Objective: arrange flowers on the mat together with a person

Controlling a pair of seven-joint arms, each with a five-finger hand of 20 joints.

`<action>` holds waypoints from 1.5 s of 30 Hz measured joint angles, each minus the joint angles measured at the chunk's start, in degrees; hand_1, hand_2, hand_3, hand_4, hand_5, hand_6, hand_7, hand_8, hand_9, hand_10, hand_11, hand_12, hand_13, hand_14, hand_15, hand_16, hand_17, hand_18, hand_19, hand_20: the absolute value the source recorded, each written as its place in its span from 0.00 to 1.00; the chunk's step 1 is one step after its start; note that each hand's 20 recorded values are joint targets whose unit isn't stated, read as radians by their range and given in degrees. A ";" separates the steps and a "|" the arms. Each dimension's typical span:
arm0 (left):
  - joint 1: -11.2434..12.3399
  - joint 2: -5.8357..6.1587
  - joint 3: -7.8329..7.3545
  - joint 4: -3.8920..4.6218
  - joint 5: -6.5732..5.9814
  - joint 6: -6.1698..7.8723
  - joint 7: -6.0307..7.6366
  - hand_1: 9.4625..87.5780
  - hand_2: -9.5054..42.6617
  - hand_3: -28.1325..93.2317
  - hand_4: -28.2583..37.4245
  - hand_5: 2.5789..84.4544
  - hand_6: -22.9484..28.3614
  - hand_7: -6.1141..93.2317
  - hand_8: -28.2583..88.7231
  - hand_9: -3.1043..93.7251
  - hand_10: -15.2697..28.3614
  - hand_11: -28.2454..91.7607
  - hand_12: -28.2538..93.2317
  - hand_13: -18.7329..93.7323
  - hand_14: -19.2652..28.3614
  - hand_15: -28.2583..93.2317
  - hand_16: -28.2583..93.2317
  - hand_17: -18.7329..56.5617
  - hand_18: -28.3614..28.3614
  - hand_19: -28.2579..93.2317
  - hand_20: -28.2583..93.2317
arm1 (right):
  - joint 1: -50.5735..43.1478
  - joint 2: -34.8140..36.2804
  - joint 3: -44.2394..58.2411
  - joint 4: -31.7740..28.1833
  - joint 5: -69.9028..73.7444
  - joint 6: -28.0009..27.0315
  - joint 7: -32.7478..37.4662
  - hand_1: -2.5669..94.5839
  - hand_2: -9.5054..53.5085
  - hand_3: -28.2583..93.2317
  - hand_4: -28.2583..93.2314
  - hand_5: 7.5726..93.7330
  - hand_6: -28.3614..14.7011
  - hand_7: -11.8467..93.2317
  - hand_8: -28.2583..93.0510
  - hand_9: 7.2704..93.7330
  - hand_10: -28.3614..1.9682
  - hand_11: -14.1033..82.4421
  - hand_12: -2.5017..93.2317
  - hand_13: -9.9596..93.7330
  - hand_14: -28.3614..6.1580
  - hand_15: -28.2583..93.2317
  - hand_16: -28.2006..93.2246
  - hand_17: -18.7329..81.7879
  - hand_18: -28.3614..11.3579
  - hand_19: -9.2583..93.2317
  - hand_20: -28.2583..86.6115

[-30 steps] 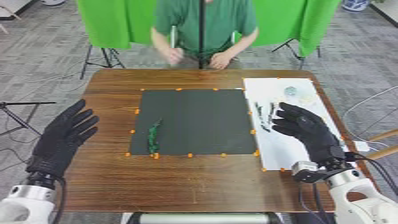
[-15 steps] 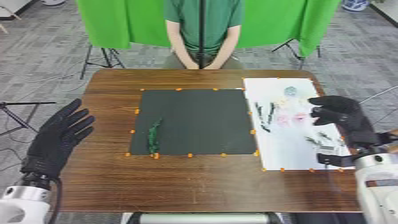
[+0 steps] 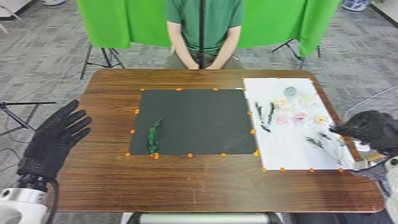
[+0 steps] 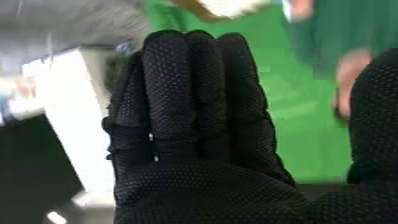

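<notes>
Both left hand (image 3: 51, 140) and right hand (image 3: 371, 131) are open, the right now farther from the mat (image 3: 202, 120), whose green sprig (image 3: 153, 139) runs near-to-far, thin tip away.

Head cam: up on the robot's head, aimed forward and down, far enough off to get the whole table (image 3: 178, 192) plus the green curtain (image 3: 280, 30) beyond. Right wrist cam: on that arm, very close to the right hand (image 3: 371, 131), looking along its fingers (image 4: 169, 80) toward the curtain. Overlap: that hand, some curtain.
</notes>
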 measured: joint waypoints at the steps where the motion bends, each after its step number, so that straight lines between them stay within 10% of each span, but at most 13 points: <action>1: 0.01 0.00 0.00 0.00 0.02 0.01 -0.03 0.27 0.06 0.79 0.03 0.35 0.51 0.21 0.17 0.31 0.60 0.38 0.39 0.36 0.69 0.44 0.26 0.14 0.87 0.58 0.31 | -0.26 0.08 -0.30 0.17 -3.26 -0.52 0.42 0.29 0.00 0.73 0.00 0.65 0.62 0.43 0.14 0.68 0.51 0.62 0.39 0.68 0.45 0.77 0.46 0.48 0.18 0.85 0.63; 35: -0.43 0.20 -0.15 0.03 0.67 -0.09 -0.62 0.27 0.06 0.79 0.03 0.35 0.51 0.21 0.17 0.30 0.60 0.37 0.39 0.36 0.68 0.43 0.26 0.13 0.87 0.58 0.31 | 3.57 2.25 -7.63 5.99 -8.64 -11.86 8.18 0.27 0.00 0.76 0.00 0.71 0.63 0.42 0.14 0.73 0.53 0.62 0.40 0.73 0.48 0.78 0.49 0.52 0.17 0.89 0.64; 45: -0.52 0.25 -0.15 0.03 0.68 -0.09 -0.67 0.27 0.06 0.79 0.03 0.35 0.51 0.21 0.17 0.30 0.60 0.37 0.39 0.36 0.68 0.44 0.26 0.13 0.87 0.58 0.31 | 6.90 4.13 -11.44 8.00 -10.01 -12.63 10.07 0.39 0.00 0.69 0.00 0.76 0.65 0.41 0.14 0.78 0.55 0.63 0.40 0.76 0.52 0.79 0.49 0.55 0.19 0.92 0.63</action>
